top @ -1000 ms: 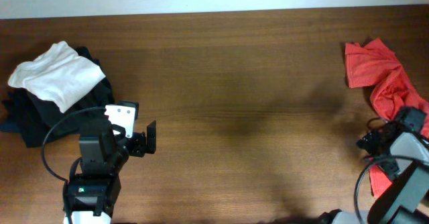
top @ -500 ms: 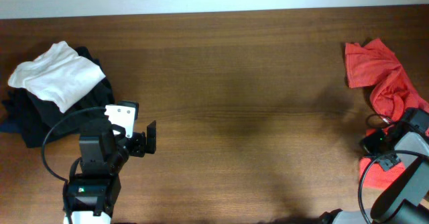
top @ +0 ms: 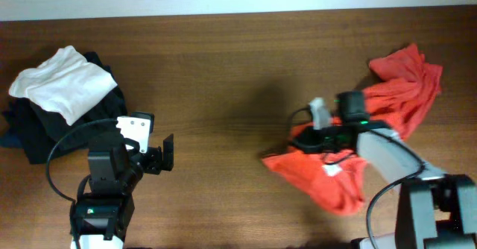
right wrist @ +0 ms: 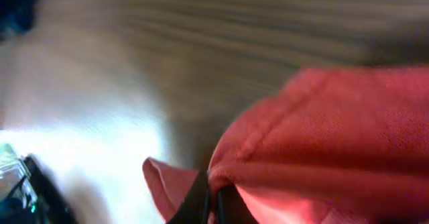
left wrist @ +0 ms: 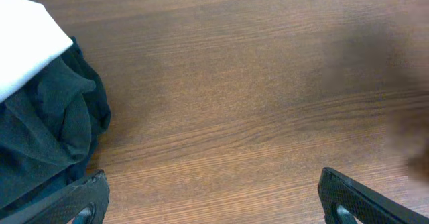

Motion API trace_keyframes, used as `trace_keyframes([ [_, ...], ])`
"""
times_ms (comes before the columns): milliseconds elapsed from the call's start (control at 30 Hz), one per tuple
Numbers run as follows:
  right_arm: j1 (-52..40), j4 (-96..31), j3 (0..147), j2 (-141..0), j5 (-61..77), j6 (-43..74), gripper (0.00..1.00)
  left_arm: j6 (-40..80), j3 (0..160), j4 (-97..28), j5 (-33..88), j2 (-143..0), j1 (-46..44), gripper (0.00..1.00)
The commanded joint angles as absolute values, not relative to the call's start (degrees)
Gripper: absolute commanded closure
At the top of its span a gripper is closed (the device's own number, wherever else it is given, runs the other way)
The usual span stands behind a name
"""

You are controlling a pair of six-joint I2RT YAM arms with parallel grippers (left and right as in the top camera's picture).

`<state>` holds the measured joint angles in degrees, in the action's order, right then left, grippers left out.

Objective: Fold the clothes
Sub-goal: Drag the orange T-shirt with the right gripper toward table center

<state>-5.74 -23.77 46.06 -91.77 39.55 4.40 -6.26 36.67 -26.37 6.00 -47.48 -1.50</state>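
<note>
- the red-orange t-shirt (top: 391,100) lies crumpled on the right half of the table (top: 223,62). one part is bunched toward the far right side and another part is spread toward the near centre, where a small white tag (top: 332,171) shows on the cloth.
- the right gripper (top: 298,140) is at the left end of the shirt. in the right wrist view its fingers (right wrist: 201,200) are pinched together on a fold of red cloth, so it is grasping the t-shirt. that view is blurred, so how much cloth is inside i cannot tell.
- the left gripper (top: 165,153) is near the front left, with its jaws wide apart and nothing between them. it is just beside the pile of the white garment (top: 63,85) on the black garments (top: 30,130), but not touching it.
- i judge the step in hand is the bringing of the shirt to the free middle of the table. no fold is made yet, so the task is at its beginning.
- the next move, i think, needs the shirt laid flat first: a second corner taken, probably by the left gripper, and the cloth pulled out so the wrinkles open.
</note>
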Motion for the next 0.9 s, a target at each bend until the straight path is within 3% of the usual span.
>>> trace_keyframes([
  [0, -14.15, -18.59, 49.91, -90.24, 42.17, 9.54, 0.94, -6.76, 37.76, -25.54, 6.83, -47.64, -1.72, 0.01],
  [33, -15.42, -18.61, 51.22, -90.24, 40.64, 9.56, 0.89, -6.76, 37.76, -25.19, 6.83, -47.70, -1.72, 0.01],
  [167, -17.08, -26.68, 58.46, -90.24, 34.00, 9.50, 0.22, -6.74, 37.76, -22.94, 8.16, -48.82, -1.72, 0.01],
  [233, -16.36, -32.29, 61.01, -90.04, 29.91, 9.52, 0.00, -6.74, 37.76, -22.81, 11.79, -49.30, -1.72, 0.01],
  [433, -12.47, -48.45, 65.95, -88.99, 12.51, 9.58, 0.01, -6.68, 37.76, -20.08, 25.08, -51.24, -1.72, 0.01],
  [633, -6.79, -54.96, 65.93, -89.01, 15.44, 9.50, 0.01, -0.78, 37.76, -18.44, 32.36, -60.97, -3.29, 0.01],
  [867, -5.17, -57.43, 65.91, -89.01, 15.86, 9.47, 0.02, 3.53, 37.76, -12.80, 33.67, -76.73, -12.88, 0.01],
])
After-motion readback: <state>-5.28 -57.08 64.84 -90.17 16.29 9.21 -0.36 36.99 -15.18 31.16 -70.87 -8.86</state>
